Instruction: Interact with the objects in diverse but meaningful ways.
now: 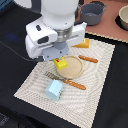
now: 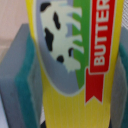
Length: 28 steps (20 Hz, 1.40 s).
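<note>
One item in hand: I have gripper [image 1: 60, 61] pinching yellow butter block [image 2: 75, 60], lifted beside round tan plate [image 1: 75, 70]; next, I'd guess, lower it there.

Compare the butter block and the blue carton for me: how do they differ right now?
The yellow butter block sits in the claw at the tan plate's edge; the pale blue carton rests free on the placemat. The butter block bears a cow picture and red label; green print shows on the carton. Both are small boxy toys.
</note>
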{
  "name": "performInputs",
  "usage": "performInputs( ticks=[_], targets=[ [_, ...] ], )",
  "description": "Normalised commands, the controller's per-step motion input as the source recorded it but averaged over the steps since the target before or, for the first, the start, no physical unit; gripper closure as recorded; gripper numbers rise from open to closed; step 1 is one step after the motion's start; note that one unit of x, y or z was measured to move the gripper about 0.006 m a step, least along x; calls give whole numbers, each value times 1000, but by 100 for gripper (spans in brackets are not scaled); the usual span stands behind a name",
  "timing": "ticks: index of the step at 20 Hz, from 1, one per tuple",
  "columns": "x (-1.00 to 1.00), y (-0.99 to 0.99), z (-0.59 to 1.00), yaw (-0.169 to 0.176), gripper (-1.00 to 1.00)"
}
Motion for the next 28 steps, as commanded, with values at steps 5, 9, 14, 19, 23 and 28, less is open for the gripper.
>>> performInputs(
  ticks=[5, 9, 14, 19, 23, 28],
  targets=[
    [-1000, 0, -2, 0, 100],
    [-1000, 0, -56, 0, 100],
    [-1000, -20, -149, 0, 100],
    [-1000, -149, -281, -24, 100],
    [-916, -303, -396, -51, 100],
    [-909, -315, -473, -61, 100]
  ],
)
